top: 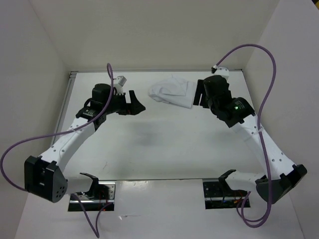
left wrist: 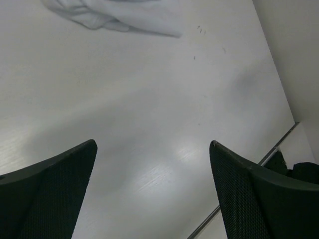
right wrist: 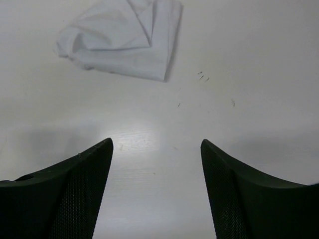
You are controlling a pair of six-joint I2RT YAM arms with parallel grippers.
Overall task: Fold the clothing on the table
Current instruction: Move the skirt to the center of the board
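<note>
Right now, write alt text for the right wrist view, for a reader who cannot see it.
A rumpled white garment lies on the white table near the top of the frame. Below it, the right pincer stands open and empty, its two dark fingers framing bare tabletop short of the cloth.

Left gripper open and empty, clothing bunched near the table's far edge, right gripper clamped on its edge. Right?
No. The right gripper isn't clamped on the clothing: the right wrist view shows its jaws open and empty, the clothing lying on the table ahead of them, untouched. The rest holds: left gripper open and empty.
</note>
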